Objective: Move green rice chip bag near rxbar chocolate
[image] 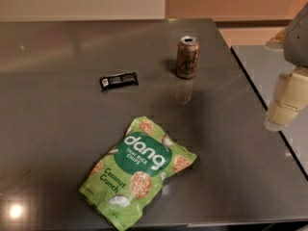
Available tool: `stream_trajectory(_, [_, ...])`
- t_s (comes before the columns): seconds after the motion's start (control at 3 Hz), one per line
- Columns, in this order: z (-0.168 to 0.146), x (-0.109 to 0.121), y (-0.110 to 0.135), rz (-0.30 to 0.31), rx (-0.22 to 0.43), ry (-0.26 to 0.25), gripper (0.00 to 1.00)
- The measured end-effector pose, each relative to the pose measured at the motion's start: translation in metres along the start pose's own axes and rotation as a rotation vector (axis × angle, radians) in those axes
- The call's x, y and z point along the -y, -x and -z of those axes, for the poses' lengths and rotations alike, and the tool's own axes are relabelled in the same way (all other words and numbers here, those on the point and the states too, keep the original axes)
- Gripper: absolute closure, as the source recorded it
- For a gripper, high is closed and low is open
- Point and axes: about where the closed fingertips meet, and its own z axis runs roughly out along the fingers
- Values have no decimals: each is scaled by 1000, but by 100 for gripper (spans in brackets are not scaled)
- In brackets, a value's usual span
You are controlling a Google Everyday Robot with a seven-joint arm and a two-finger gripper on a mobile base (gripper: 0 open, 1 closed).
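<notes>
The green rice chip bag lies flat on the dark grey table, near the front edge, with white "dang" on a dark green circle. The rxbar chocolate, a small black bar, lies further back and a little to the left, well apart from the bag. My gripper is at the right edge of the view, beyond the table's right edge, above and to the right of the bag and touching nothing.
A brown-gold drink can stands upright behind and right of the bar. A second grey surface adjoins on the right. The table's front edge runs just below the bag.
</notes>
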Motion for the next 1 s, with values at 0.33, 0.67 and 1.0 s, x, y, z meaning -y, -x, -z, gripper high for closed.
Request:
stream_trajectory(0.33, [0,0,0,0,0,0,0])
stream_trajectory(0.67, [3,-6,14,80,-7,-7,0])
stream_trajectory(1.0, [2,-19,37,201,26,2,0])
